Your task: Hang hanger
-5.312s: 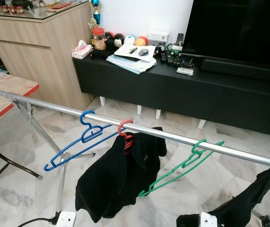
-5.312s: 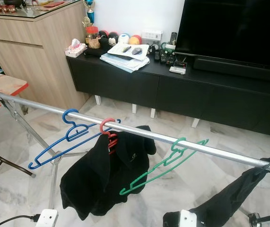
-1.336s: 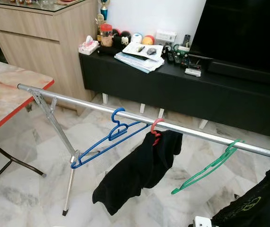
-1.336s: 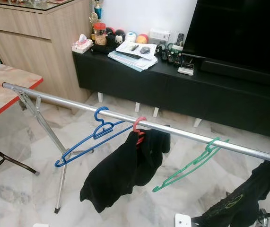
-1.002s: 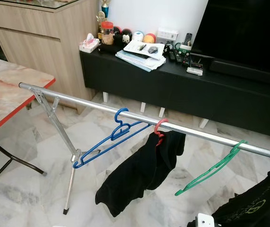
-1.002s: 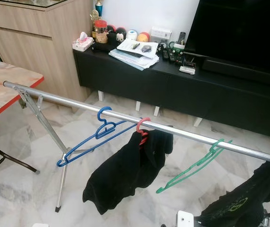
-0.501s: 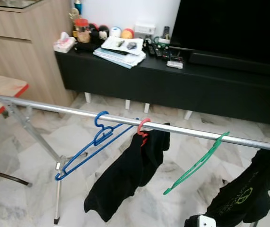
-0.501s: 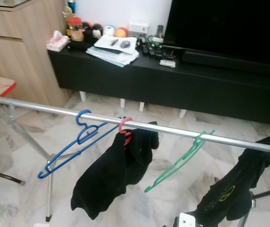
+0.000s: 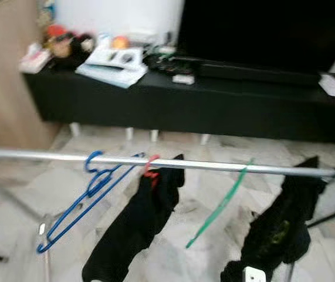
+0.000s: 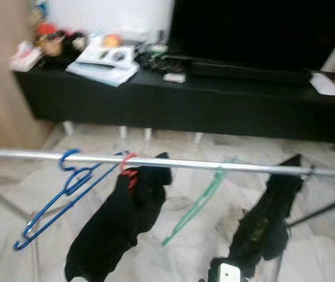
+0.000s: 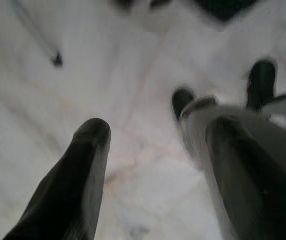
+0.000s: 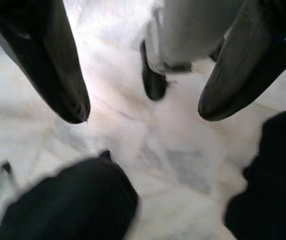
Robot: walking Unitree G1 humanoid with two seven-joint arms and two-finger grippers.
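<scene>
Presently, blurred head views:
Rail (image 9: 214,165): silver, across mid-frame.
Blue hanger (image 9: 79,202): hooked at left of rail.
Red hanger (image 9: 150,167): centre-left, carrying black garment (image 9: 138,226).
Green hanger (image 9: 217,205): right of centre, bare.
Second black garment (image 9: 281,226): lower right.
Left hand (image 11: 153,165): released, above marble floor (image 11: 82,65).
Right hand (image 12: 143,112): released, empty.

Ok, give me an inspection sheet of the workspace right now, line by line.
Surface: marble floor, blurred.
Job's things: metal rail carries a blue hanger, a red hanger with a black garment, a green hanger and a second black garment.
Clutter: papers and small items on the black TV cabinet.
End effectors: left end effector and right end effector open, empty, over the floor.
Cables: nothing seen.
Surroundings: television, wooden cabinet.
</scene>
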